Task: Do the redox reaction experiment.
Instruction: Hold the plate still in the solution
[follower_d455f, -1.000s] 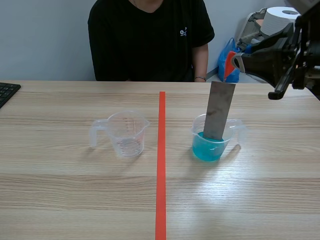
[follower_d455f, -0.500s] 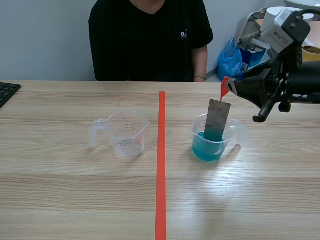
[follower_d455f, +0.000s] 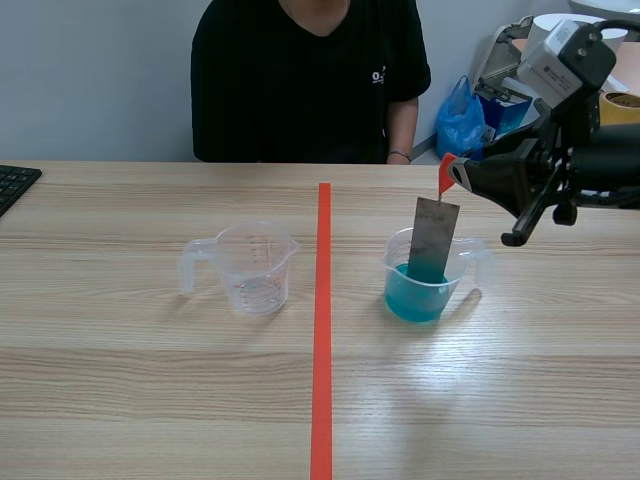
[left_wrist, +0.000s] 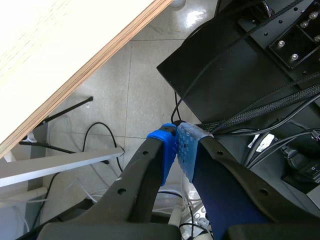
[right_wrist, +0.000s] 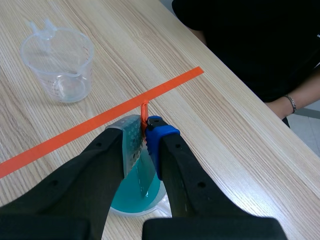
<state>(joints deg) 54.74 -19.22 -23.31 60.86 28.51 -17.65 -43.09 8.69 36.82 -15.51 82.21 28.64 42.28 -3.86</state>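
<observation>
Metal strip (follower_d455f: 432, 240) is held dipped in blue solution (follower_d455f: 415, 298), orange tab (follower_d455f: 445, 172) pinched by the right hand (follower_d455f: 455, 176); withdrawal is judged outstanding.

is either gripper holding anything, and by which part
The right gripper holds the metal strip by the orange-red tab at its top; the left gripper is shut on nothing.

Lighting is bright and even, from overhead. The table (follower_d455f: 150, 400) shows a broad pale sheen toward its right edge, in front of the blue-liquid beaker (follower_d455f: 415, 295). Shadows beside it and the empty beaker (follower_d455f: 255, 270) are soft and faint. Below the table's edge, the floor (left_wrist: 140, 65) glints.
</observation>
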